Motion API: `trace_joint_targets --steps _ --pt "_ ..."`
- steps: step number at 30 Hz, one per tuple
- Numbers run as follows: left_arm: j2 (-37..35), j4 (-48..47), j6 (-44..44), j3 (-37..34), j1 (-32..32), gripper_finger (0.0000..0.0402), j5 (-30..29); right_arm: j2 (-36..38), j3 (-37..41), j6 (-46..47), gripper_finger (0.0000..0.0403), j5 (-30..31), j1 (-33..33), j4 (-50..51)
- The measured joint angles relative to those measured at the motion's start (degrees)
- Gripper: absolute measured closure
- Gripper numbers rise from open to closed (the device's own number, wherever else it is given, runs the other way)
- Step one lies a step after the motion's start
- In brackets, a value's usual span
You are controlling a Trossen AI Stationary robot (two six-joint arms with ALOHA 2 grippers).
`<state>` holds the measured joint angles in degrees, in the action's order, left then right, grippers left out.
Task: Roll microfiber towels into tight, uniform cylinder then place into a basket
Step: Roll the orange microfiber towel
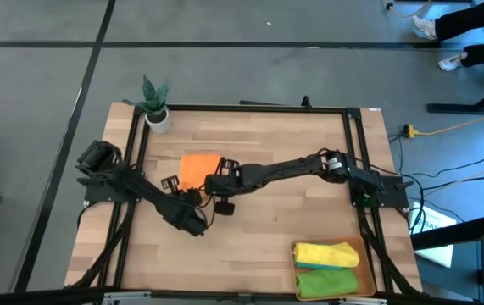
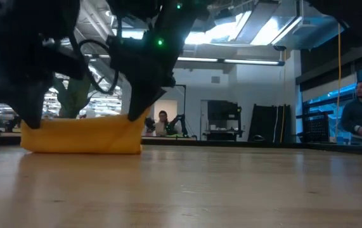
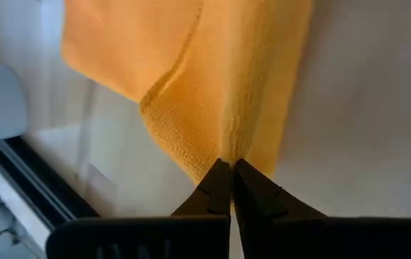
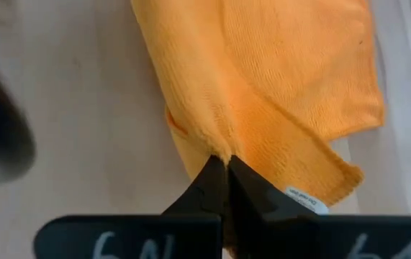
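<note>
High view shows both arms meeting over the orange towel [image 1: 197, 168], which lies folded on the worktop [image 1: 292, 220] toward its left half. Left gripper [image 3: 231, 170] has its fingers pressed together on the towel's nearer edge, the cloth spreading away ahead of it. Right gripper [image 4: 224, 165] is likewise closed on a fold of the same towel, with a small white label [image 4: 306, 199] on the cloth just beside its fingers. At table height the towel sits as a low, thick band on the wood with the two grippers at its two ends. Well away from both grippers, at the worktop's near right corner, the basket [image 1: 362, 252] holds a yellow towel [image 1: 325, 253] and a green towel [image 1: 325, 281], rolled and side by side. A potted plant [image 1: 156, 107] stands at the far left corner.
</note>
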<state>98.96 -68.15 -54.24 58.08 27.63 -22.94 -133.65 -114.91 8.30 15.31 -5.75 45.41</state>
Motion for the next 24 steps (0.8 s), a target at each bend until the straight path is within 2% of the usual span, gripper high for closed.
trace_joint_targets --steps 4,13,20,24 --pt "0.00 0.04 -0.74 -2.14 -1.88 0.0401 -3.63 -0.85 0.00 -1.34 0.0397 0.03 1.13 -0.33" --pt "0.01 1.92 2.08 -5.13 -5.19 0.0402 -6.45 -3.54 0.06 -4.04 0.0397 0.00 3.99 -2.95" --pt "0.00 5.23 3.94 -8.00 -6.99 0.0401 -5.85 -4.68 0.07 -4.38 0.0397 -1.05 4.95 -3.88" --pt "-0.02 7.48 7.16 -7.97 -6.86 0.0401 -1.55 -4.67 0.96 -4.46 0.0397 -6.51 4.91 -3.73"
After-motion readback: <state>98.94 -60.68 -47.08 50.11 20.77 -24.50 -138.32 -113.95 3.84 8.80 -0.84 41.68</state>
